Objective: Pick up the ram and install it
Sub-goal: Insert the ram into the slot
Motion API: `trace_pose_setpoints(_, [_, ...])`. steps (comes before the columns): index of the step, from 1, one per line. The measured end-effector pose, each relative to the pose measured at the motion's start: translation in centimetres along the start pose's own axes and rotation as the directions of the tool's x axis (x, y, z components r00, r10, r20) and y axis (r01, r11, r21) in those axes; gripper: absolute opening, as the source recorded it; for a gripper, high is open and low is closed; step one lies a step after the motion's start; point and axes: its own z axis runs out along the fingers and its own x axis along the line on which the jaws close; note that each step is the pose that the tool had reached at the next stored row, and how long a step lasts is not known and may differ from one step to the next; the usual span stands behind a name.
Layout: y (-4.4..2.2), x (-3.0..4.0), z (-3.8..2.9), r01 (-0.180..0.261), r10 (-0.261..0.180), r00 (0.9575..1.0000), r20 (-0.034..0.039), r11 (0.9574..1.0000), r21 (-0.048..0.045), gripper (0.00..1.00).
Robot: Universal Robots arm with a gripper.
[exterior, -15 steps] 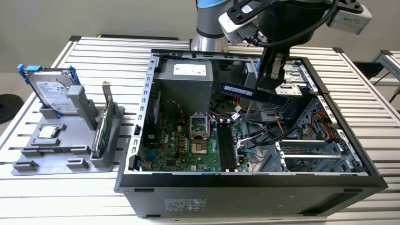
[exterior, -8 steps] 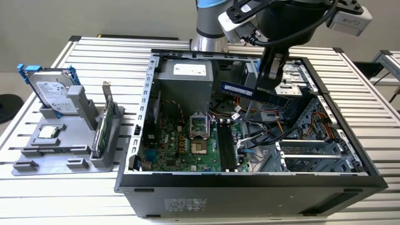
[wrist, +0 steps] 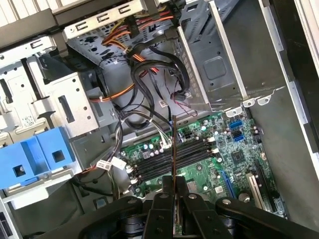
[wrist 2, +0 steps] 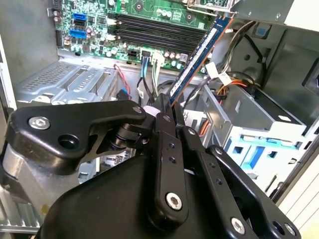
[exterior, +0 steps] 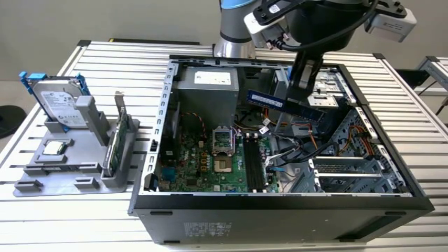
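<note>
The ram (exterior: 269, 100) is a long blue-green stick with a white label. It hangs tilted in the air over the open computer case (exterior: 150, 157), and my gripper (exterior: 299, 101) is shut on it near its middle. In the second wrist view the ram (wrist 2: 199, 55) juts out from the gripper (wrist 2: 167, 103) toward the black memory slots (wrist 2: 154, 30). Edge-on in the first wrist view, the ram (wrist: 173, 144) lines up over the slots (wrist: 164, 160), above the gripper (wrist: 174, 185). The slots (exterior: 253, 163) lie on the motherboard below, apart from the stick.
Loose cables (wrist: 149, 84) and a metal drive cage (exterior: 350, 168) crowd the case's side at the exterior view's right. The power supply (exterior: 210, 84) sits at the back. Outside the case, a grey stand (exterior: 70, 173) carries a hard drive (exterior: 62, 105), a green card (exterior: 115, 142) and a processor (exterior: 54, 148).
</note>
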Motion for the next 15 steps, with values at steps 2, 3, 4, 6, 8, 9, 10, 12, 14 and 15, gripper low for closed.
trace_pose_setpoints(2, [0.0, 0.0, 0.02, -0.012, 0.012, 0.9999, 0.0001, 0.9999, 0.0002, 0.0])
trace_pose_setpoints(3, [0.01, 0.0, 0.04, -0.018, 0.018, 0.9998, 0.0, 0.9998, 0.0002, 0.0])
trace_pose_setpoints(4, [0.01, 0.0, 0.05, -0.024, 0.024, 0.9997, 0.0, 0.9997, 0.0003, 0.0])
trace_pose_setpoints(6, [0.01, 0.0, 0.07, -0.036, 0.036, 0.9993, 0.0001, 0.9993, 0.0005, 0.0])
trace_pose_setpoints(8, [0.01, 0.01, 0.09, -0.05, 0.05, 0.9988, 0.0001, 0.9988, 0.0007, 0.0])
trace_pose_setpoints(9, [0.01, 0.01, 0.1, -0.056, 0.056, 0.9984, 0.0002, 0.9984, 0.0008, 0.0])
trace_pose_setpoints(10, [0.01, 0.01, 0.11, -0.062, 0.062, 0.998, 0.0001, 0.998, 0.0009, 0.0])
trace_pose_setpoints(12, [0.01, 0.01, 0.14, -0.076, 0.076, 0.9971, 0.0001, 0.9971, 0.0011, 0.0])
trace_pose_setpoints(14, [0.01, 0.01, 0.16, -0.088, 0.088, 0.9961, 0.0003, 0.9961, 0.0012, 0.0])
trace_pose_setpoints(15, [0.01, 0.01, 0.18, -0.095, 0.095, 0.9955, 0.0003, 0.9955, 0.0014, 0.0])
